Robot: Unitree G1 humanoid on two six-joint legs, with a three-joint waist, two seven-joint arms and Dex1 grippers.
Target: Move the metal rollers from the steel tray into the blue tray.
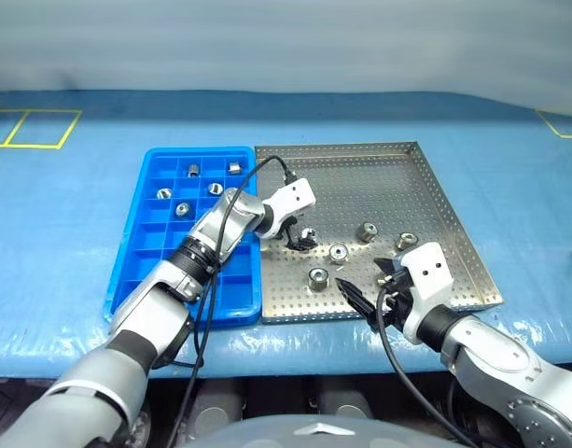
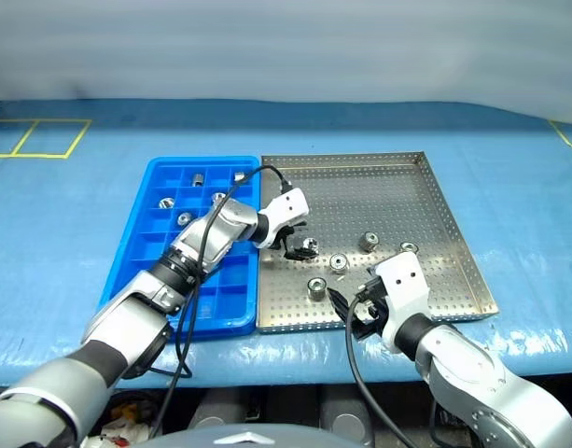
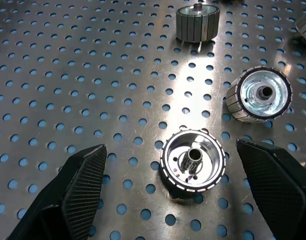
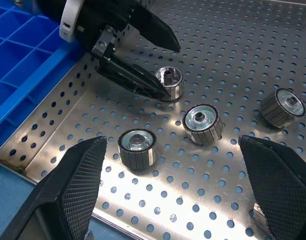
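Rollers (image 1: 338, 252) lie in both containers — five in the steel tray (image 1: 425, 187) and five in the blue tray (image 1: 141, 271). On the steel tray's perforated floor, one roller (image 1: 309, 235) sits between the spread fingers of the left gripper (image 1: 299, 241), which frame it without touching; the left wrist view shows it standing on end, a finger (image 3: 75, 187) on each side with bare floor between. Three more lie just beyond it toward the tray's right side, at the middle (image 1: 367, 231) and further right (image 1: 407, 241), and one (image 1: 318, 276) lies nearer the front rim. The right gripper (image 1: 369, 285) hangs over the tray's front edge, its jaws wide apart and holding nothing. The blue tray lies touching the steel tray's left rim; its five rollers (image 1: 193, 170) each fill a separate square compartment in the far rows, while the nearer compartments hold nothing.
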